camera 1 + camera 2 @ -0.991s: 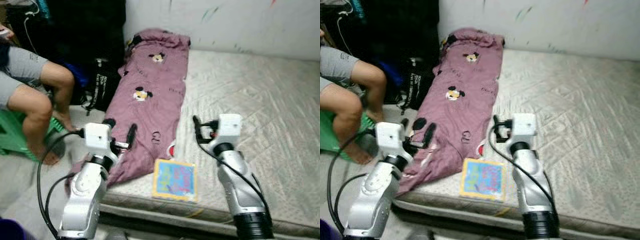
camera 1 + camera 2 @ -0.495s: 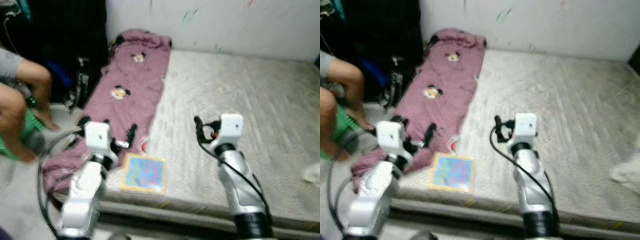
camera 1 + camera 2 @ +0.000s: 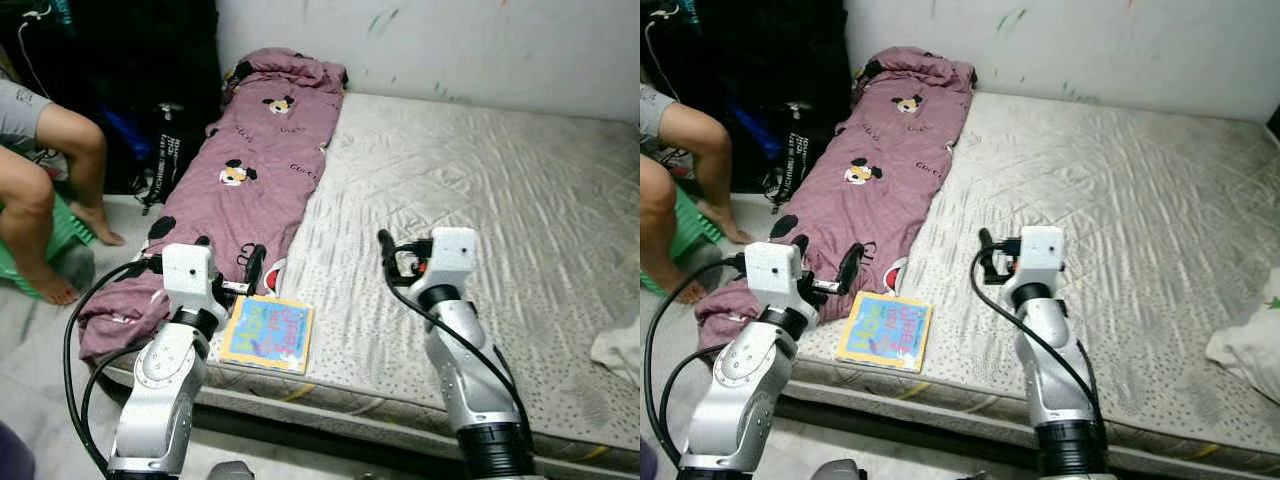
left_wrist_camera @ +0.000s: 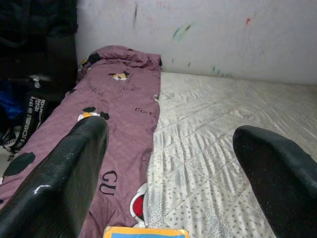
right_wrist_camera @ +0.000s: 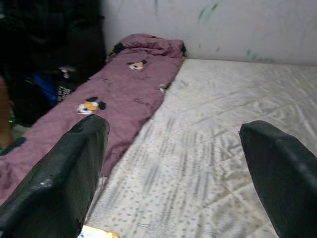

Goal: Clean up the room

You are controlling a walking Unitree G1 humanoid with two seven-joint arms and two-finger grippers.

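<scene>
A colourful picture book (image 3: 267,332) lies flat near the front edge of the grey mattress (image 3: 500,180). A purple blanket (image 3: 262,165) with cartoon mouse prints stretches along the mattress's left side, and its near end hangs towards the floor. My left gripper (image 3: 230,254) hovers open just left of the book, over the blanket's near end. My right gripper (image 3: 396,254) is open above the bare mattress, right of the book. In the left wrist view, the book's edge (image 4: 146,231) shows between the wide-apart fingers (image 4: 59,178). A white crumpled cloth (image 3: 1250,345) lies at the mattress's right edge.
A person sits at the left on a green stool (image 3: 62,232), bare legs (image 3: 45,190) and feet on the floor. Black bags (image 3: 160,160) stand against the dark corner beside the blanket. A white wall (image 3: 450,40) backs the mattress.
The whole picture has shifted as the camera moved; the white cloth has come into view at the right. Both arms have moved across and turned slightly with fingers apart.
</scene>
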